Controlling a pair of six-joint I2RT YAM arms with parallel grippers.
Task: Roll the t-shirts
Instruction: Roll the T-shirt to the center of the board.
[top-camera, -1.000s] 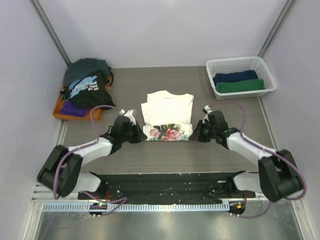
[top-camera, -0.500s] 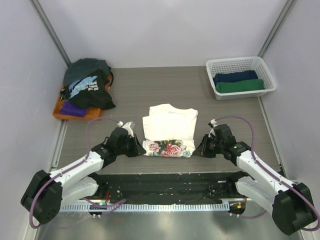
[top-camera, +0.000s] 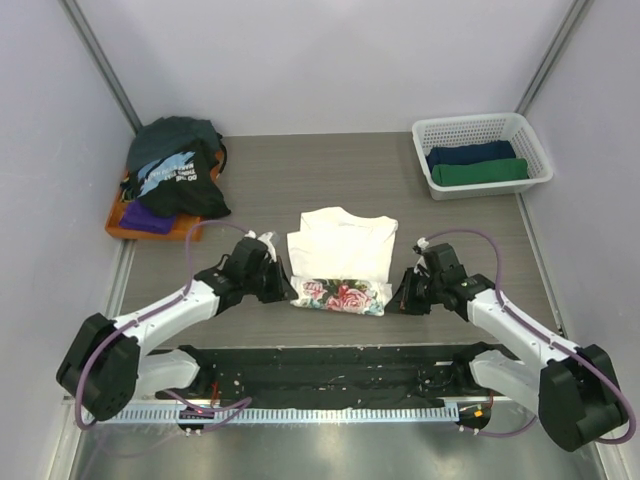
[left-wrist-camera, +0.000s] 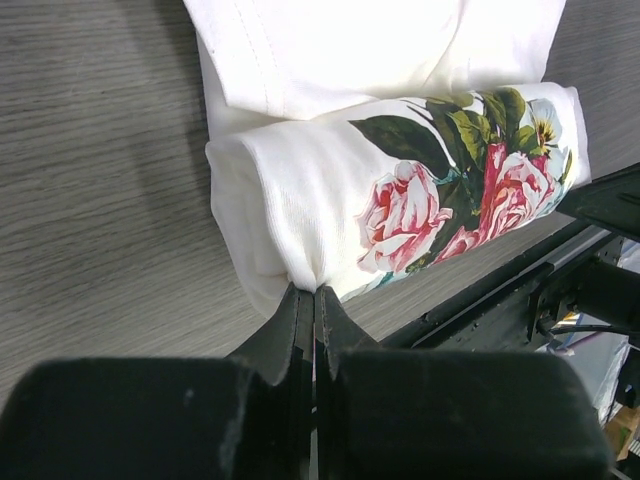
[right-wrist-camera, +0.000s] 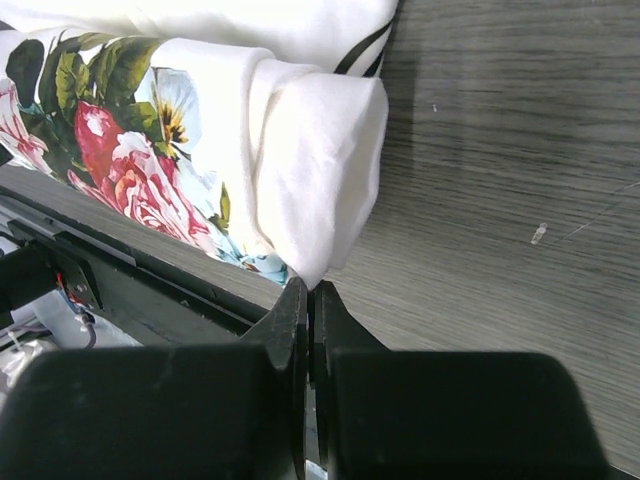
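A cream-white t-shirt (top-camera: 340, 240) lies flat at the table's middle. Its near end is rolled into a tube with pink roses (top-camera: 340, 296). My left gripper (top-camera: 287, 289) is shut, pinching the cloth at the left end of the roll (left-wrist-camera: 290, 230); its tips (left-wrist-camera: 314, 292) meet on white fabric. At the roll's right end (right-wrist-camera: 320, 160) my right gripper (top-camera: 402, 299) is also shut on a fold of cloth, with its tips (right-wrist-camera: 310, 288) closed on it. More t-shirts are piled at the back left: a black one with pale-blue print (top-camera: 178, 180), a purple one (top-camera: 148, 217) and a dark teal one (top-camera: 180, 130).
The pile rests on a flat orange tray (top-camera: 118, 230). A white lattice basket (top-camera: 422, 135) at the back right holds a rolled navy shirt (top-camera: 470, 153) and a rolled green one (top-camera: 480, 172). A black rail (top-camera: 340, 362) runs along the near edge, just in front of the roll.
Both grippers have dragged the cream-white shirt towards the near edge, the rolled end leading. Over the last half second it has barely shifted.
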